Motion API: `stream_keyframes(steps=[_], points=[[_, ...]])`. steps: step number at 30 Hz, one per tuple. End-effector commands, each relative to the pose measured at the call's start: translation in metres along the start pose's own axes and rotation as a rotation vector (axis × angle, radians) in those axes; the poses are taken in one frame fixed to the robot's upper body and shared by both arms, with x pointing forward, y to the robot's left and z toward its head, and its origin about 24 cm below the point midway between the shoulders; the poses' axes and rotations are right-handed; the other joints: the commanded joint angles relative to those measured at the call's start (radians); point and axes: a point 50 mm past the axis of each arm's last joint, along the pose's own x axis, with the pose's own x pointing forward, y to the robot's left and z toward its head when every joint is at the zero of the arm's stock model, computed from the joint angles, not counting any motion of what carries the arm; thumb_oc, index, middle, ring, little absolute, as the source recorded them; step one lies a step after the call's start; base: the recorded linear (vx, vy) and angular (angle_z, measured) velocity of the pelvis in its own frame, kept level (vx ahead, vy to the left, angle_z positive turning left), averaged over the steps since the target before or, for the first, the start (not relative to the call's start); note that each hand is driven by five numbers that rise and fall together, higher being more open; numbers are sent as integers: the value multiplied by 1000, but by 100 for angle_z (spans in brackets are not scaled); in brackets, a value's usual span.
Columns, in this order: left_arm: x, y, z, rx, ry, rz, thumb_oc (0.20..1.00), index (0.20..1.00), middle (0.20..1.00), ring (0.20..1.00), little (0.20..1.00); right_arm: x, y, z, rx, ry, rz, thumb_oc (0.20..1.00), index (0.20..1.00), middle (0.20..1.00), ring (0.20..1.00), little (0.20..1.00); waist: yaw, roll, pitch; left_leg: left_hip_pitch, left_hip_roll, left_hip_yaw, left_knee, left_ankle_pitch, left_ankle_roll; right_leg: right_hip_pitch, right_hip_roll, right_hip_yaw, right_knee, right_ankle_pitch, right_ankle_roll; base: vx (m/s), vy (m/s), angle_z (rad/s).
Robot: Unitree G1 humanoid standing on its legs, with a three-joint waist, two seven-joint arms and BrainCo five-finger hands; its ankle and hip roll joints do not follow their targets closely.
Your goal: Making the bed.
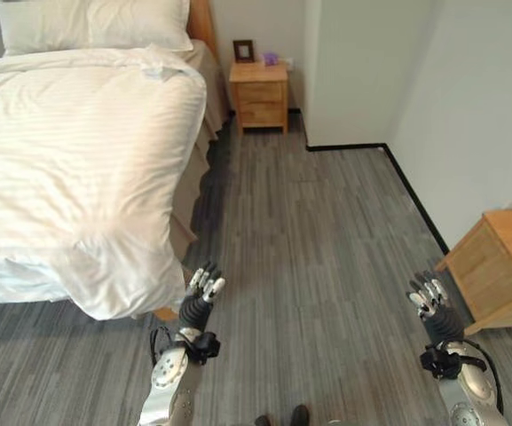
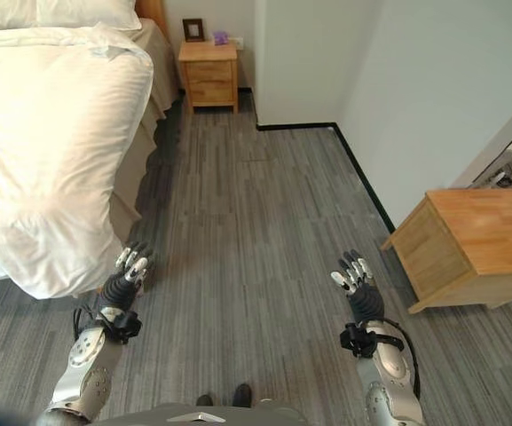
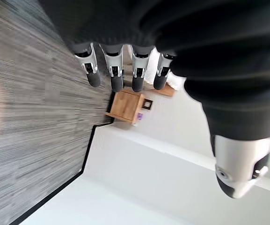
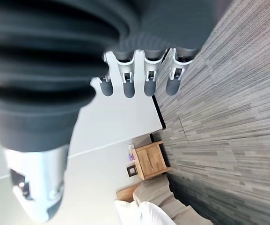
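Note:
A bed with a white striped duvet [image 1: 69,151] fills the left side of the eye views, its near corner [image 1: 118,297] hanging over the bed's edge towards the floor. White pillows [image 1: 96,22] lie at the head. My left hand [image 1: 200,291] hovers over the floor just right of that hanging corner, fingers straight and holding nothing. My right hand [image 1: 429,300] is far from the bed on the right, also open and empty. In the left wrist view the fingers [image 3: 116,70] are straight, and in the right wrist view the fingers [image 4: 139,77] are straight too.
A wooden nightstand [image 1: 259,89] with a picture frame stands beside the head of the bed. A light wooden cabinet [image 1: 500,266] sits against the white wall [image 1: 477,115] at the right. Grey striped carpet [image 1: 318,257] runs between bed and wall.

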Motion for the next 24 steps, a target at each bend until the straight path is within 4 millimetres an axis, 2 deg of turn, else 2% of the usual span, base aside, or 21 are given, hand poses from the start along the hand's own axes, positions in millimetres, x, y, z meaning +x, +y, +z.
stream_keyframes(steps=[1, 3, 7, 8, 9, 11, 13, 16, 19, 24], points=[[11, 10, 34, 121, -160, 44, 1000, 1000, 1000, 1000, 1000, 17, 9, 34, -93, -139, 99, 1000, 1000, 1000, 1000, 1000, 21, 32, -42, 7, 18, -31, -34, -30, 36, 9, -106, 119, 76, 30, 69, 44, 24, 7], [17, 11, 45, 100, -211, 78, 1000, 1000, 1000, 1000, 1000, 26, 16, 49, -120, -186, 142, 1000, 1000, 1000, 1000, 1000, 34, 26, -44, 11, 14, -41, -28, -40, 45, 10, -115, 115, 107, 18, 74, 73, 43, 4], [24, 8, 55, 115, -250, 67, 1000, 1000, 1000, 1000, 1000, 32, 23, 61, -131, -236, 165, 1000, 1000, 1000, 1000, 1000, 34, 22, -26, -1, 16, -61, 0, -52, 53, -34, -113, 126, 203, 6, 81, 7, 21, 29], [28, 7, 59, 137, -257, 53, 1000, 1000, 1000, 1000, 1000, 32, 25, 62, -116, -246, 164, 1000, 1000, 1000, 1000, 1000, 23, 22, -17, -12, 15, -85, 12, -54, 56, -66, -93, 173, 241, -6, 88, -45, -31, 24], [30, 9, 62, 137, -266, 69, 1000, 1000, 1000, 1000, 1000, 34, 33, 60, -86, -248, 178, 1000, 1000, 1000, 1000, 1000, 36, 24, -11, -21, 19, -82, 17, -56, 51, -70, -114, 151, 200, 7, 85, -39, -39, 18], [30, 10, 62, 147, -261, 65, 1000, 1000, 1000, 1000, 1000, 32, 34, 57, -76, -233, 183, 1000, 1000, 1000, 1000, 1000, 37, 24, -11, -29, 17, -89, 20, -51, 47, -59, -122, 143, 177, 12, 84, -21, -29, 6], [24, 13, 56, 152, -245, 76, 1000, 1000, 1000, 1000, 1000, 26, 30, 52, -78, -210, 182, 1000, 1000, 1000, 1000, 1000, 42, 20, -32, -8, 15, -84, 6, -56, 39, -8, -122, 145, 97, 20, 76, 111, -35, 10], [21, 14, 45, 77, -211, 95, 1000, 1000, 1000, 1000, 1000, 23, 27, 49, -88, -198, 172, 1000, 1000, 1000, 1000, 1000, 42, 23, -44, 23, 18, -74, -21, -55, 35, 20, -111, 142, 63, 29, 75, 115, -29, 28], [19, 13, 41, 73, -196, 94, 1000, 1000, 1000, 1000, 1000, 21, 26, 52, -109, -204, 169, 1000, 1000, 1000, 1000, 1000, 38, 27, -46, 37, 20, -76, -39, -51, 35, 27, -107, 140, 56, 28, 73, 69, -10, 9], [19, 16, 45, 51, -220, 125, 1000, 1000, 1000, 1000, 1000, 22, 23, 49, -102, -205, 128, 1000, 1000, 1000, 1000, 1000, 28, 40, -31, 23, 18, -60, -42, -57, 41, 6, -113, 159, 56, 37, 85, 67, 48, -14]])
